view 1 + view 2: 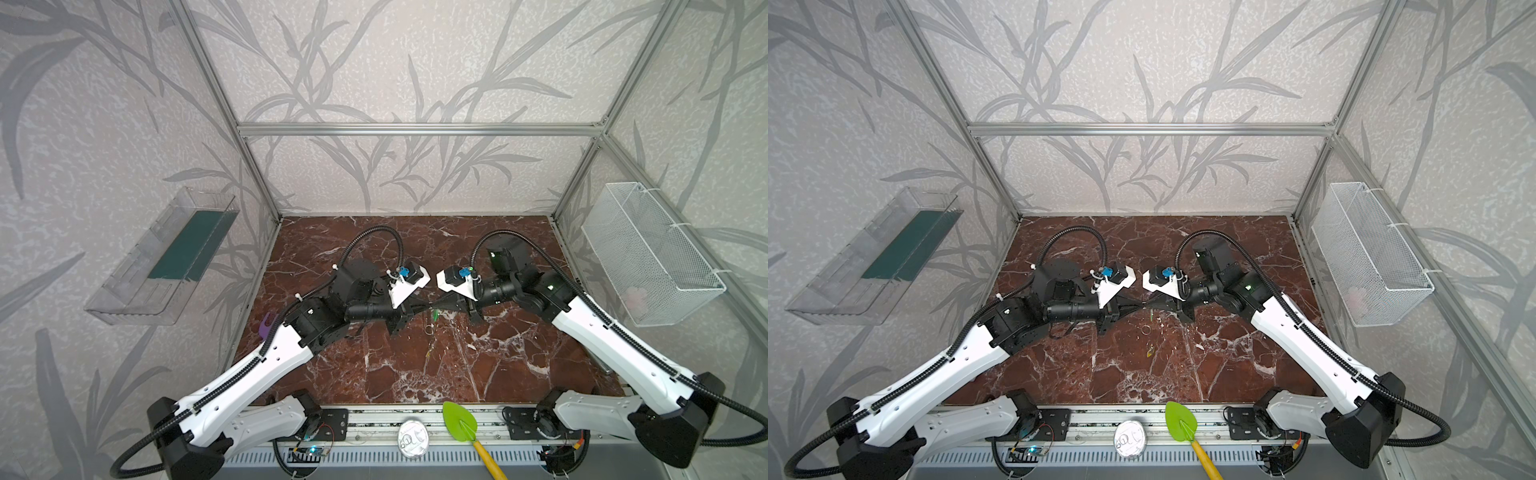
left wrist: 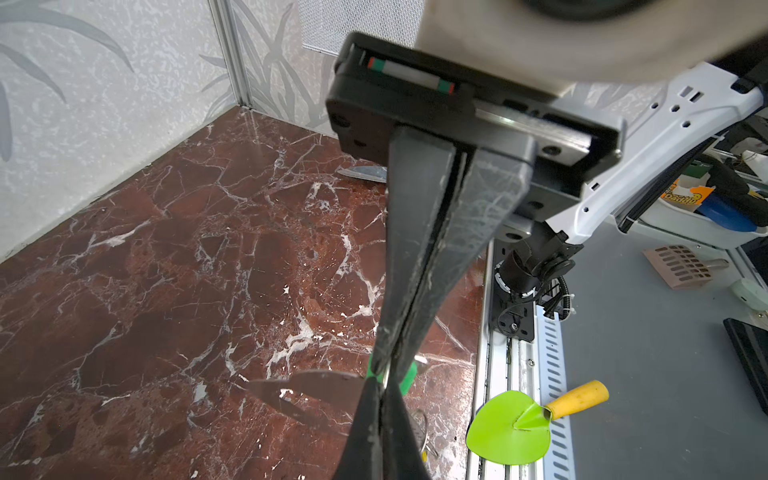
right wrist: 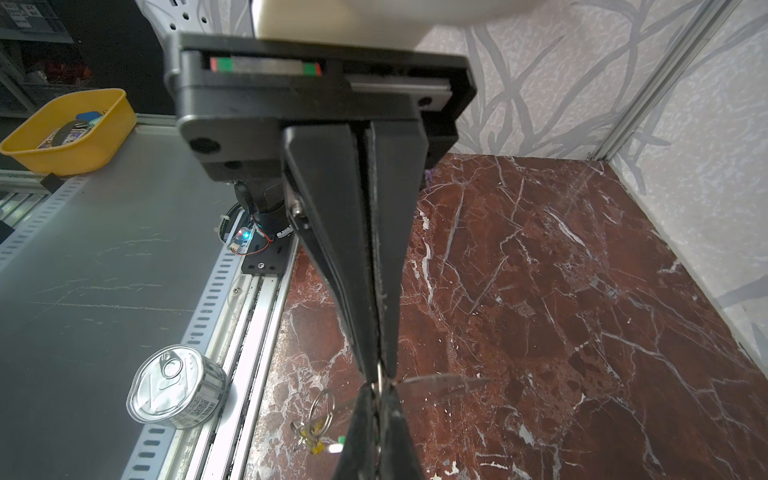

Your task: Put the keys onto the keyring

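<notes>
Forward of the tabletop's middle, the yellow-tagged key (image 1: 427, 354) is lying just in front of the keyring (image 1: 428, 330), a small wire ring. Just behind them, over the middle, the left gripper (image 2: 380, 366) and right gripper (image 3: 380, 369) are meeting tip to tip, both pinching tightly closed on the green-tagged key (image 2: 409, 376) between them, well apart from every edge.

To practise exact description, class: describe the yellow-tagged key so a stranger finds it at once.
Start at the middle of the brown marble table. Toward the front edge from the small metal ring lies the yellow-tagged key. Its tag is yellow; the green tag sits farther back, beyond the ring.
</notes>
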You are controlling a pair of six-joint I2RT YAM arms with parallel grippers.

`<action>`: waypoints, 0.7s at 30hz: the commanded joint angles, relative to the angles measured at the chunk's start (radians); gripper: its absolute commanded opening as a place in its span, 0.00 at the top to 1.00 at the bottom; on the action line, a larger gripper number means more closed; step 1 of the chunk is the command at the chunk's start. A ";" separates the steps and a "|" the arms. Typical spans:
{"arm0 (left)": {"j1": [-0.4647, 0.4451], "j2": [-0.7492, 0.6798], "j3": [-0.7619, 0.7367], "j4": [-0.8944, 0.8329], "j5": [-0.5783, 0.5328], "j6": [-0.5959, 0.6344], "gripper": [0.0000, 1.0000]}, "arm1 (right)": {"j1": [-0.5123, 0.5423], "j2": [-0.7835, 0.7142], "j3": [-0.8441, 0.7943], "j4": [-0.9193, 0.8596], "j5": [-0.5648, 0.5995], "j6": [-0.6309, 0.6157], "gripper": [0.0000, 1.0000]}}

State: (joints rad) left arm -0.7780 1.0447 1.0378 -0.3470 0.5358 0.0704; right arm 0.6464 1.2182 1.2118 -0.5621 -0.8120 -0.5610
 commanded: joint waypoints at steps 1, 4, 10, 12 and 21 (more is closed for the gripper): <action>-0.003 -0.015 -0.060 0.166 -0.035 -0.053 1.00 | 0.009 -0.036 -0.028 0.127 -0.024 0.077 1.00; -0.004 -0.045 -0.126 0.295 -0.057 -0.094 1.00 | 0.009 -0.060 -0.075 0.195 0.017 0.142 0.91; -0.003 -0.101 -0.207 0.421 -0.084 -0.131 1.00 | 0.009 -0.159 -0.201 0.343 0.149 0.284 0.69; -0.003 -0.104 -0.211 0.430 -0.079 -0.136 1.00 | 0.009 -0.196 -0.237 0.378 0.185 0.322 0.68; -0.004 -0.098 -0.210 0.439 -0.054 -0.144 1.00 | 0.010 -0.248 -0.304 0.471 0.188 0.422 0.76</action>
State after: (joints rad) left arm -0.7780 0.9607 0.8261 0.0364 0.4683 -0.0578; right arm 0.6510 0.9775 0.9218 -0.1631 -0.6254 -0.1940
